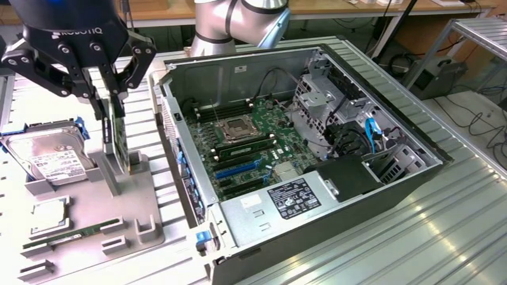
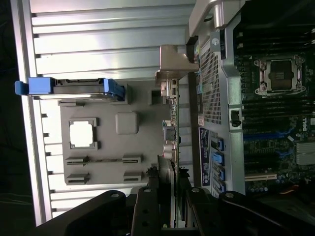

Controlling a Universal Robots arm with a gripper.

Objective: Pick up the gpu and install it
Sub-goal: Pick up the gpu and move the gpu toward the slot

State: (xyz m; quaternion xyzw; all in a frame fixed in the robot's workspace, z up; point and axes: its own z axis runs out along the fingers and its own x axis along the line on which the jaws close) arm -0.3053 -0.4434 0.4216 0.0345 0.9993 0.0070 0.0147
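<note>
The gpu [image 1: 119, 145] stands on edge, seen edge-on as a thin dark card, in the grey holder tray [image 1: 146, 208] at the exterior view's left of the open computer case [image 1: 380, 196]. My gripper [image 1: 111, 108] comes down on it from above, its black fingers [image 1: 101, 104] pressed on either face of the card's top edge. In the wrist view the gpu [image 2: 171, 128] runs away from the gripper [image 2: 170, 189], ending in its metal bracket [image 2: 173, 66]. Its lower edge sits at the holder; I cannot tell whether it is lifted.
In the holder tray lie a silver hard drive [image 1: 47, 157], a CPU [image 1: 47, 217] and a green RAM stick [image 1: 71, 234]. The case lies open with the motherboard [image 1: 246, 148] and blue slots [image 1: 237, 172] exposed. Its wall rises close beside the gpu.
</note>
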